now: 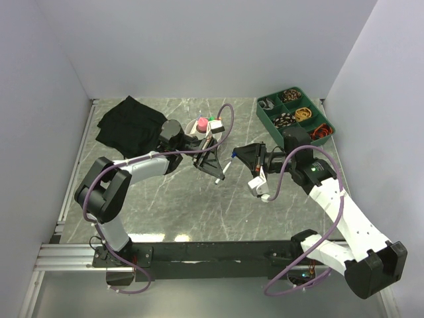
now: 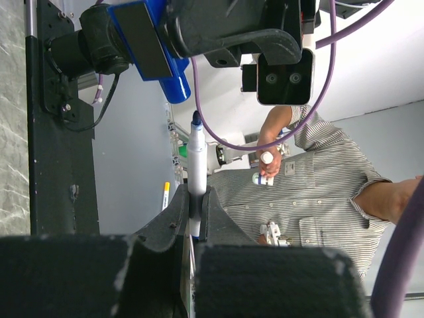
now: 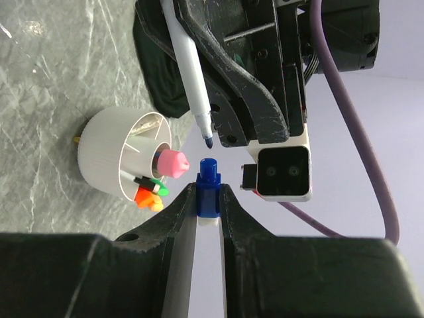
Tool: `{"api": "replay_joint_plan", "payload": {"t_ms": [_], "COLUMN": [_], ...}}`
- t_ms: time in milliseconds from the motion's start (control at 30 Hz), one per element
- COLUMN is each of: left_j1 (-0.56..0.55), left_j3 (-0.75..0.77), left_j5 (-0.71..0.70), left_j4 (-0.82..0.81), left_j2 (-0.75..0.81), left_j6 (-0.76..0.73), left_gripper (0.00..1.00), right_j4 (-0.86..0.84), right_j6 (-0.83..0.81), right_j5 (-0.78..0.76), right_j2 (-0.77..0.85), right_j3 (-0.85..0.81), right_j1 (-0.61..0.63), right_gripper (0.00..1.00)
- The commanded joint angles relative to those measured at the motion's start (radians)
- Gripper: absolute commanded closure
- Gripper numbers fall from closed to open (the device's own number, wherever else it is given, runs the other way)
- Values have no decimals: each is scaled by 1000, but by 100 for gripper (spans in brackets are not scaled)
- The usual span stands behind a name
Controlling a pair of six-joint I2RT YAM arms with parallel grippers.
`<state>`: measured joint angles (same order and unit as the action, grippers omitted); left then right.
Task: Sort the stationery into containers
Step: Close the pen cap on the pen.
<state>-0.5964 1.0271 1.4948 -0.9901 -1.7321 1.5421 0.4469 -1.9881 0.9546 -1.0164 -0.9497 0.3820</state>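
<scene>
Smooth marbled table [image 1: 185, 205], matt cloth bag [image 1: 129, 122], ribbed white plastic bowl [image 3: 106, 156].

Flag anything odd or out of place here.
One thing: the white pen in the left pincer is uncapped, tip bare. A blue cap is clamped apart in the right pincer, just short of the tip. Nothing looks spilled or damaged.

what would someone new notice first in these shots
Mid-table, the left jaws hold an uncapped white marker, its blue tip almost meeting the blue cap pinched in the right jaws. Just beyond them stands the white divided bowl, holding a pink-capped bottle, an orange highlighter and a green highlighter.
</scene>
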Motion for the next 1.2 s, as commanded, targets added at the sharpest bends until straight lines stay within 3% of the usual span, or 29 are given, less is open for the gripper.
{"api": "replay_joint_plan", "payload": {"t_ms": [0,1167], "left_j1": [0,20], "left_j3": [21,60], "left_j5": [205,206], "left_j4": [-56,-58], "left_j2": [-1,-46], "left_j6": [6,10], "left_gripper": [99,99], "right_j4": [-20,7], "right_j6": [-25,-17], "right_j5": [16,-28], "right_j2": [16,-5], "right_j3": [-44,-61], "right_j1": [14,21], "right_gripper": [100,100]}}
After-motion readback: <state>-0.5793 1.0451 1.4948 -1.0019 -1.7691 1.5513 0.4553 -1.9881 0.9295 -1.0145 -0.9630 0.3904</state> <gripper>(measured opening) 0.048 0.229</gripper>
